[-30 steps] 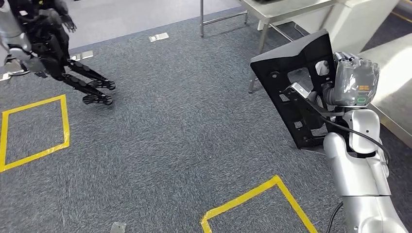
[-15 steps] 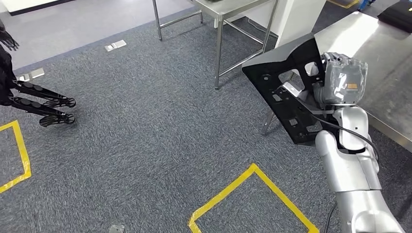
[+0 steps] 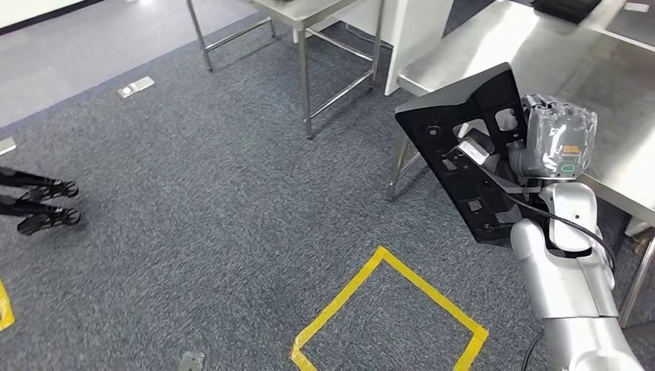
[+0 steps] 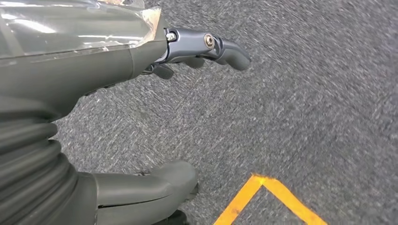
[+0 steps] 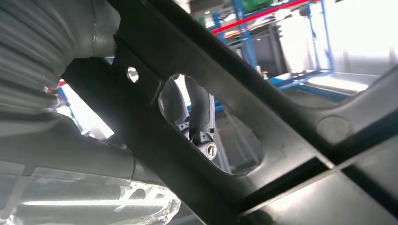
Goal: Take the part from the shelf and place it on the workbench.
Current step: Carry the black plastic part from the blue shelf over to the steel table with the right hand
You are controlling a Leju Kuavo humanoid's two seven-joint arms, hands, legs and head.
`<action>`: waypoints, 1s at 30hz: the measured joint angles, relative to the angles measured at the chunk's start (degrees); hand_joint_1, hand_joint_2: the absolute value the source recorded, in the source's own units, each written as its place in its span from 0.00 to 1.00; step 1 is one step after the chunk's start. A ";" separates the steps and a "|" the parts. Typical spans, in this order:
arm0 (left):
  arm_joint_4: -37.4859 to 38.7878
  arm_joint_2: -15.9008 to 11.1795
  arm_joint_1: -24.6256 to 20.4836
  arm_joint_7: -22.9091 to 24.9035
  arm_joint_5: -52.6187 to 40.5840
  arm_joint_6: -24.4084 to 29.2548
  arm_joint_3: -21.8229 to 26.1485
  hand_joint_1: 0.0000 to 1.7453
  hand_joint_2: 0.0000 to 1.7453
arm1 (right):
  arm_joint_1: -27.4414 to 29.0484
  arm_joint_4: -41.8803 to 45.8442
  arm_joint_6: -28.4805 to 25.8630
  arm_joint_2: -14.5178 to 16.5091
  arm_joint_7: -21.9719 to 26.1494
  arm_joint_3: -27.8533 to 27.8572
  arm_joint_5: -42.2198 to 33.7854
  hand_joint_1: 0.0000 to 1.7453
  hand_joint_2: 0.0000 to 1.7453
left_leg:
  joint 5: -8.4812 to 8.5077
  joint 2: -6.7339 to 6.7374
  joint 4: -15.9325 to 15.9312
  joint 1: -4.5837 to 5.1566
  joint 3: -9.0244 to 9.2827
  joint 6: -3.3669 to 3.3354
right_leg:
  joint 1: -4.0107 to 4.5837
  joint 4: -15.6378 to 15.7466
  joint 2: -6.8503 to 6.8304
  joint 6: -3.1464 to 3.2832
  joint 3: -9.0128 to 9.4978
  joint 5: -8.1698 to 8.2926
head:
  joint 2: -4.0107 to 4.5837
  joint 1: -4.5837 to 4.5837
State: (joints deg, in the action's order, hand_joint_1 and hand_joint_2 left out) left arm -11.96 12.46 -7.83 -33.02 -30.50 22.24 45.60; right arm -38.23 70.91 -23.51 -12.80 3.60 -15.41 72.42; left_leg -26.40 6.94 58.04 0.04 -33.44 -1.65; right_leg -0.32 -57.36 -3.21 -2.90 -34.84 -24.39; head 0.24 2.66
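Beside the workbench (image 3: 494,46), part (image 3: 463,124) hides right robot hand (image 3: 558,139) fingers.

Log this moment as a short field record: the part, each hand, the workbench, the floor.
part: black panel with cut-outs, held up tilted, above the carpet beside the bench edge
right hand: right hand grips the black panel, fingers behind it, seen through one cut-out
left hand: left hand holds nothing, fingers apart, over the carpet
workbench: steel workbench just behind the panel; the panel is not yet set on it
floor: grey carpet with a yellow tape square
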 joint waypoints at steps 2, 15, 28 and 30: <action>0.00 -0.01 -0.16 0.01 0.03 -0.02 0.02 0.00 1.00 | -0.11 0.00 -0.01 -0.04 -0.09 -0.01 0.11 0.87 1.00 | -0.70 -0.48 0.59 -0.34 -0.15 0.65 | -0.73 0.11 1.49 0.74 -0.02 0.25 | 0.00 -0.20; 0.00 -0.18 -0.05 0.12 0.53 -0.14 0.41 0.00 1.00 | -2.48 -1.32 0.73 0.70 0.08 -0.43 -0.03 0.87 1.00 | -1.00 -11.95 1.36 -1.68 -0.43 1.25 | -1.01 -0.61 10.78 0.86 -1.42 0.99 | 0.00 -1.61; -0.01 0.10 -0.22 0.27 0.46 -0.17 0.43 0.00 1.00 | -3.13 -2.08 0.65 0.25 0.12 -0.85 -0.14 0.87 1.00 | -0.27 -1.58 -0.19 -0.59 0.33 -0.34 | -0.32 -1.92 -0.53 -0.92 -1.50 -0.04 | 0.00 1.73; -0.02 0.11 -0.23 0.29 0.46 -0.17 0.43 0.00 1.00 | -3.31 -2.08 0.67 0.18 0.12 -0.88 -0.14 0.87 1.00 | -0.57 -0.28 -0.18 -0.19 0.57 0.18 | 0.23 0.19 -0.79 -0.07 -0.43 0.43 | 0.00 2.14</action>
State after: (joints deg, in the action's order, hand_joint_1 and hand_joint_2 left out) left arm -11.98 12.57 -8.07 -32.73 -30.03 22.08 46.03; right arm -41.53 68.83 -22.83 -12.62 3.72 -16.29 72.28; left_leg -26.97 6.66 57.87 -0.14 -32.86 -1.47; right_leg -0.09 -57.17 -4.00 -2.96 -35.26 -23.96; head 0.24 4.79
